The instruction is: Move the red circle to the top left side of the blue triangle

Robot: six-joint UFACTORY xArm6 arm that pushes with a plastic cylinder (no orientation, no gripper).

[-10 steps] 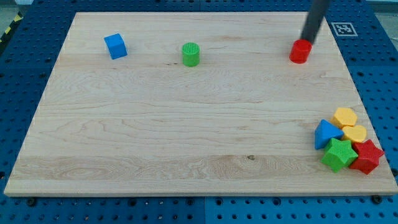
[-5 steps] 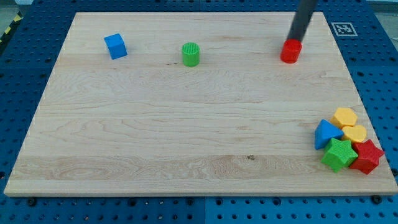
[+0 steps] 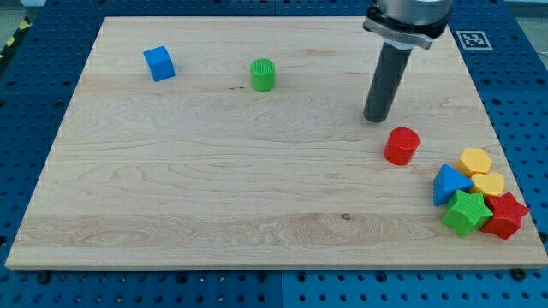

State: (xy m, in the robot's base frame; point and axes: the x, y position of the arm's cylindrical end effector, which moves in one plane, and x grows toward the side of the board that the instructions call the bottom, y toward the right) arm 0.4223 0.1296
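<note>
I have no fingers on this rig, so nothing opens, closes or holds; the arm ends in a dark rod, and my tip (image 3: pixel 377 119) rests on the desk (image 3: pixel 214 171) in its right half, nearer the far edge than the near one. The tip touches no block. The red circle (image 3: pixel 401 145) lies just beside it, toward the near right corner, with a narrow strip of bare wood showing between them.

The blue triangle (image 3: pixel 449 184) sits near the right edge, toward the near right corner, and the red circle is close to it on its upper left, apart from it. The triangle is at the left of a tight cluster: a yellow hexagon-like block (image 3: pixel 474 160) above it, a second yellow block (image 3: pixel 490 183) of a shape I cannot tell beside it, a green star (image 3: pixel 467 212) below, and a red star (image 3: pixel 505 215) at the far right of the group.

Toward the far left corner stands a blue cube (image 3: pixel 159 63), and a green cylinder (image 3: pixel 263 74) is well apart from it along the far edge.

The desk is pale wood, lying on a blue perforated base (image 3: pixel 26 111). A black-and-white marker (image 3: pixel 473 38) sits just off the far right corner.
</note>
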